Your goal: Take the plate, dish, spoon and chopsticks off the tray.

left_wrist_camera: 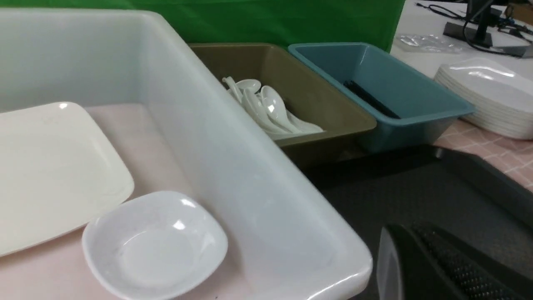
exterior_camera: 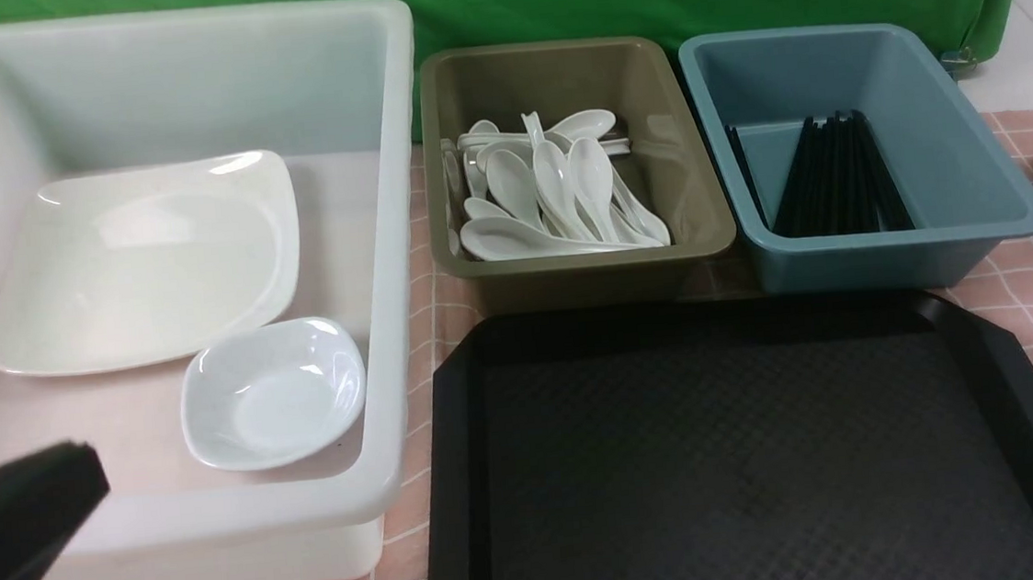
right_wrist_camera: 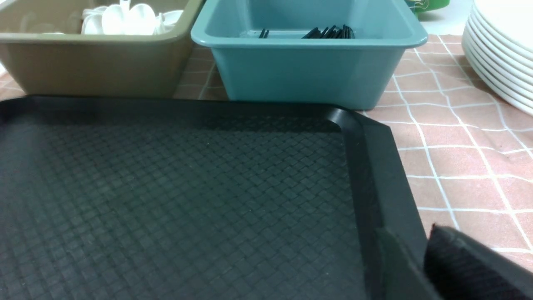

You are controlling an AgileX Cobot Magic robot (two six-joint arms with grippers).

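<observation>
Four containers sit on my work surface. Largest, the white tub (exterior_camera: 384, 245) at far left holds the plate (exterior_camera: 146, 264) with the dish (exterior_camera: 274, 392) just beside it. Next, the tray (exterior_camera: 751, 456) lies bare-surfaced at centre. Behind it, the olive bin (exterior_camera: 584, 266) holds each spoon (exterior_camera: 546, 195) piled together, and the blue bin (exterior_camera: 873, 253) holds the chopsticks (exterior_camera: 835, 177). I read the left gripper (left_wrist_camera: 420, 266) as fully closed on nothing. For the right gripper (right_wrist_camera: 466, 266), I cannot tell its finger spacing.
</observation>
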